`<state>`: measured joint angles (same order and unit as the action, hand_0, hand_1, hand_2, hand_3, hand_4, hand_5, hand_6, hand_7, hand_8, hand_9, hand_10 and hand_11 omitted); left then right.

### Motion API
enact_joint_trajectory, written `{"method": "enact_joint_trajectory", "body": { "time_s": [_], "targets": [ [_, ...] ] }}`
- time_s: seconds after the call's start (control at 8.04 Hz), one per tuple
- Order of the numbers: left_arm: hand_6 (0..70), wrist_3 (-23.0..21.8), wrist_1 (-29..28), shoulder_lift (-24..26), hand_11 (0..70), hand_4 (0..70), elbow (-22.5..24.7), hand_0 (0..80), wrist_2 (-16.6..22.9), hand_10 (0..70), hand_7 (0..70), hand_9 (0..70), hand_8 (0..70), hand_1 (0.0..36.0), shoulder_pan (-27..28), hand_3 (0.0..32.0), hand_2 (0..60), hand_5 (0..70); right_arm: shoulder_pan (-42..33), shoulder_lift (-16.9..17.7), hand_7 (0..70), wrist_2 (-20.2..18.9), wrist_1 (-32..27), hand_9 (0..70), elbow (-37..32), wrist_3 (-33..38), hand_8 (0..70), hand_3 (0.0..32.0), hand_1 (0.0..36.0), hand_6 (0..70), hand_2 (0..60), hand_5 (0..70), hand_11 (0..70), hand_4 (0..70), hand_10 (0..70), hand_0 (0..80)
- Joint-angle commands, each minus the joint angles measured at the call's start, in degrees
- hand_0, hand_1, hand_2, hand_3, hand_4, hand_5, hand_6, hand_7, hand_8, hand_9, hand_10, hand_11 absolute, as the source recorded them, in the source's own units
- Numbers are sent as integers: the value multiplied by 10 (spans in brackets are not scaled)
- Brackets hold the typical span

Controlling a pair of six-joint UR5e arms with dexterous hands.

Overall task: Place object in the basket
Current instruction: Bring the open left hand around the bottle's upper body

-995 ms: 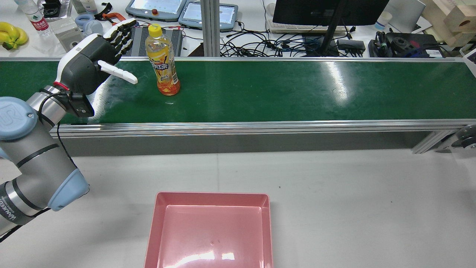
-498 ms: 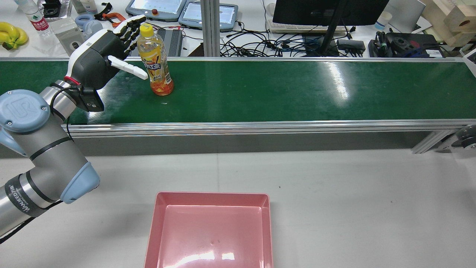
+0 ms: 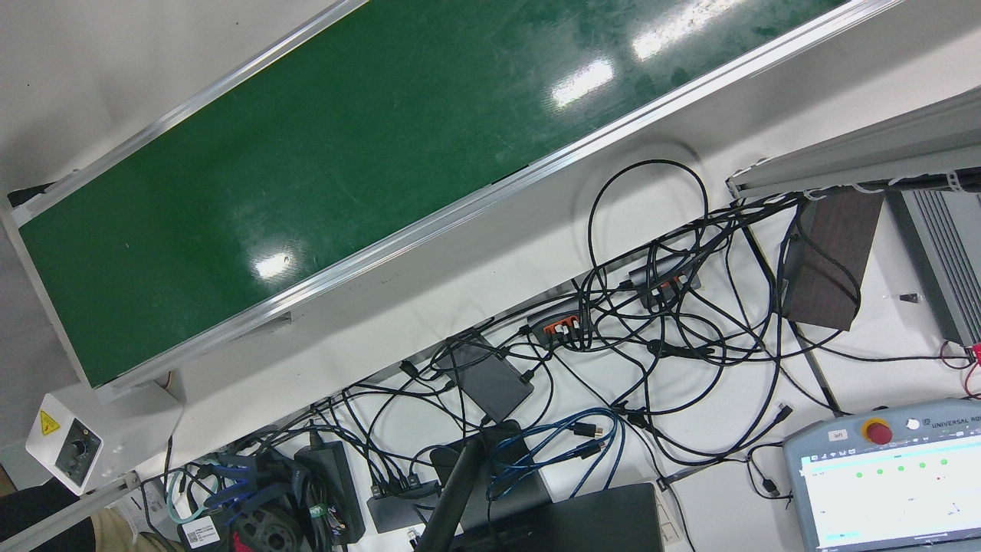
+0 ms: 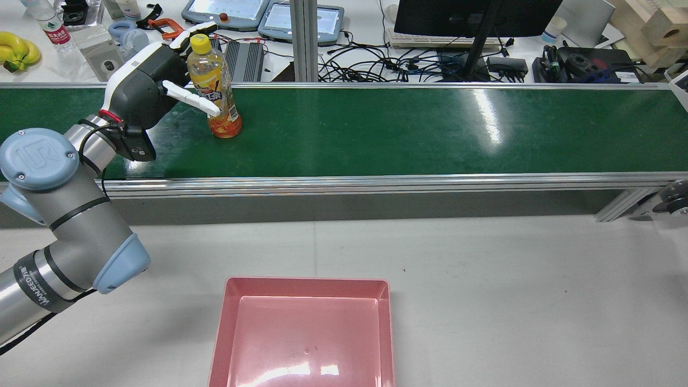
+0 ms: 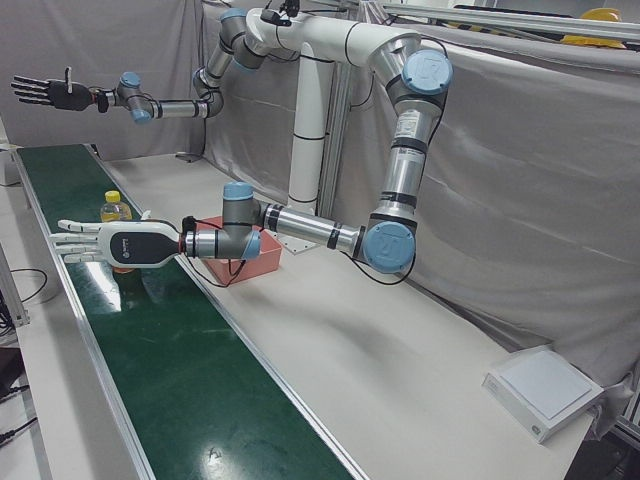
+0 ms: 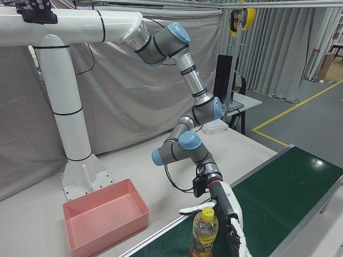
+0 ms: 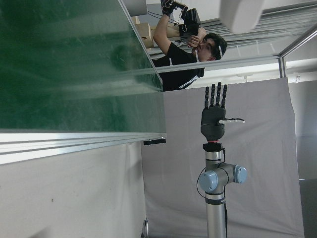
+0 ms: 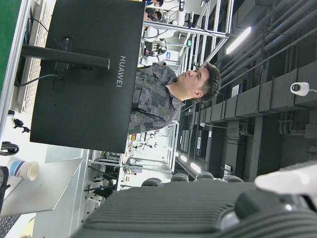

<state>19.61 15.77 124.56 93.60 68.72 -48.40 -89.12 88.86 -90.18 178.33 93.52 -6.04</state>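
An orange-drink bottle (image 4: pixel 216 88) with a yellow cap stands upright on the green conveyor belt (image 4: pixel 403 129), at its left end. My left hand (image 4: pixel 141 90) is open beside the bottle. Its thumb crosses in front of the bottle and its fingers reach behind the cap, without closing on it. The right-front view shows the left hand (image 6: pixel 229 215) flat beside the bottle (image 6: pixel 204 234). The pink basket (image 4: pixel 306 281) sits empty on the grey table in front of the belt. My right hand (image 5: pixel 45 92) is open and raised high, far from the belt.
Behind the belt is a desk with a monitor (image 4: pixel 473 16), tangled cables (image 4: pixel 387 64), teach pendants (image 4: pixel 226 12) and bananas (image 4: pixel 16 51). Aluminium rails (image 4: pixel 376 184) edge the belt. A white pedestal (image 6: pixel 75 134) stands behind the basket (image 6: pixel 104 219).
The bottle has moved left along the belt towards my left hand. The hand has reached forward and right, so its thumb now overlaps the bottle.
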Motion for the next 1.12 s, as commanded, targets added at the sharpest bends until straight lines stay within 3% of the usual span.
{"method": "enact_joint_trajectory", "body": {
  "time_s": [0.0,0.25,0.37,0.5,0.62,0.75,0.87,1.0],
  "targets": [
    [0,1,8,9,73,12,-4,773,-1,32,5,0,0,137,21,0,0,238,0,0,0,0,0,0,0,0,0,0,0,0,0,0,0,0,0,0],
    [0,-2,3,9,78,17,0,768,-11,36,5,0,0,136,16,0,0,256,0,0,0,0,0,0,0,0,0,0,0,0,0,0,0,0,0,0],
    [0,-13,-21,3,126,21,2,762,-69,69,27,24,8,130,16,0,0,300,0,0,0,0,0,0,0,0,0,0,0,0,0,0,0,0,0,0],
    [131,-39,-21,-1,646,537,3,800,-97,447,283,359,241,133,19,0,0,657,0,0,0,0,0,0,0,1,0,0,0,0,0,0,0,0,0,0],
    [700,-36,-7,2,700,700,5,800,-97,700,700,700,700,170,21,0,142,700,0,0,0,0,0,0,0,0,0,0,0,0,0,0,0,0,0,0],
    [700,-33,6,5,700,700,6,800,-97,700,700,700,700,176,22,0,425,700,0,0,0,0,0,0,0,0,0,0,0,0,0,0,0,0,0,0],
    [700,-33,14,8,700,700,8,800,-97,700,700,700,700,194,22,0,600,700,0,0,0,0,0,0,0,0,0,0,0,0,0,0,0,0,0,0],
    [700,-33,31,9,700,700,18,800,-97,700,700,700,700,208,21,0,600,700,0,0,0,0,0,0,0,0,0,0,0,0,0,0,0,0,0,0]
  ]
}}
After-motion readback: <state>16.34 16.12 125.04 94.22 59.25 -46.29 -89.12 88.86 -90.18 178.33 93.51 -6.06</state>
